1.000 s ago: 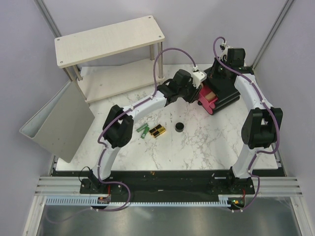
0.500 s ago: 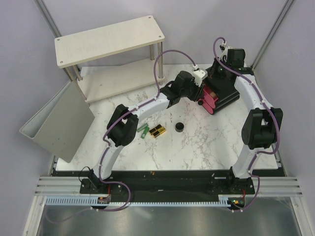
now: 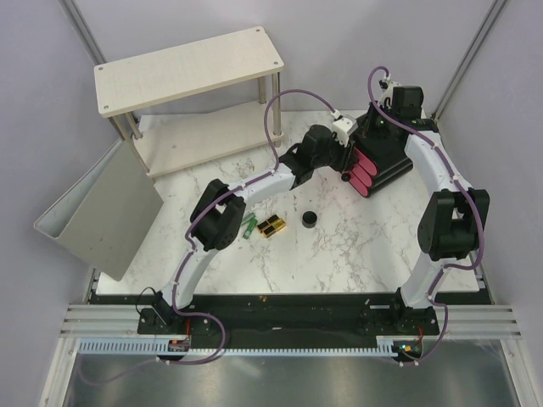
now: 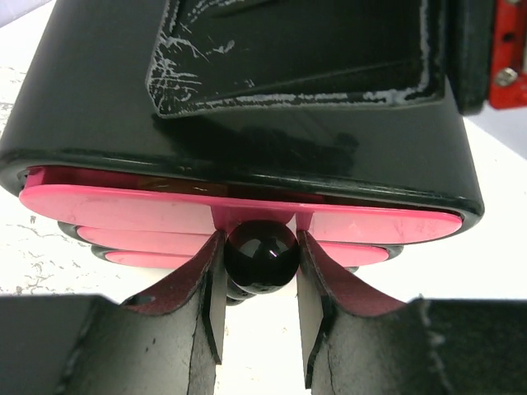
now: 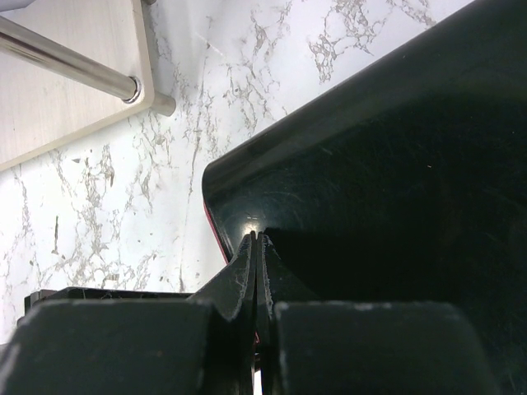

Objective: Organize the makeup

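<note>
The black box with pink drawer fronts (image 3: pixel 377 163) stands at the back right, all drawers pushed in. My left gripper (image 3: pixel 343 163) is shut on the black round knob (image 4: pixel 262 255) of the top pink drawer (image 4: pixel 123 210). My right gripper (image 3: pixel 383 127) is shut and empty, its tips (image 5: pixel 257 240) pressed on the box's black top (image 5: pixel 395 164). On the table lie two green tubes (image 3: pixel 247 225), the black-and-gold case (image 3: pixel 271 226) and the round black jar (image 3: pixel 310 220). The beige bottles are hidden.
A wooden two-level shelf (image 3: pixel 187 68) stands at the back left. A grey bin (image 3: pixel 102 212) leans at the left table edge. The shelf's metal leg (image 5: pixel 74 62) shows near the box in the right wrist view.
The top pink drawer was open a second ago with a beige bottle inside. My left gripper has pushed it shut, moving right toward the box. The right arm has stayed on the box.
</note>
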Robot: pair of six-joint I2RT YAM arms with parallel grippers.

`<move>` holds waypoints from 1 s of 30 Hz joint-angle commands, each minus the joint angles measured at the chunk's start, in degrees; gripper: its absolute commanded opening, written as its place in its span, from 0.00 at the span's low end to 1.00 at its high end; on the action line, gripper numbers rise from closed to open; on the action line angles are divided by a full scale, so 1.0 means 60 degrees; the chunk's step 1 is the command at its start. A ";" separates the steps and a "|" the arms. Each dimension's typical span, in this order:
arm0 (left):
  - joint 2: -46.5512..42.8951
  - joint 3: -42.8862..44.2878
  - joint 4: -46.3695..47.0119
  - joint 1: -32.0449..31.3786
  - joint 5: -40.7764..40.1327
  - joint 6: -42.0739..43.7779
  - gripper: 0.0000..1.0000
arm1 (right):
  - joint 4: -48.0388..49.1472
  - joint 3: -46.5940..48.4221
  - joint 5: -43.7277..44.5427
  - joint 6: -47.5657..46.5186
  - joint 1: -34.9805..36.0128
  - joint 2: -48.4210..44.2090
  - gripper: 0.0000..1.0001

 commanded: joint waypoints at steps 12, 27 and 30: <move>-0.0153 0.0400 0.2084 0.0024 0.0290 -0.0478 0.50 | -0.1987 -0.0754 0.0283 -0.0157 0.0011 0.0421 0.00; -0.2204 -0.2088 0.2128 0.0024 0.0437 0.0811 0.86 | -0.1972 -0.0710 0.0326 -0.0143 0.0011 0.0465 0.00; -0.2673 -0.3010 0.2143 0.0024 0.0481 0.0972 0.83 | -0.1958 -0.0695 0.0312 -0.0143 0.0026 0.0479 0.00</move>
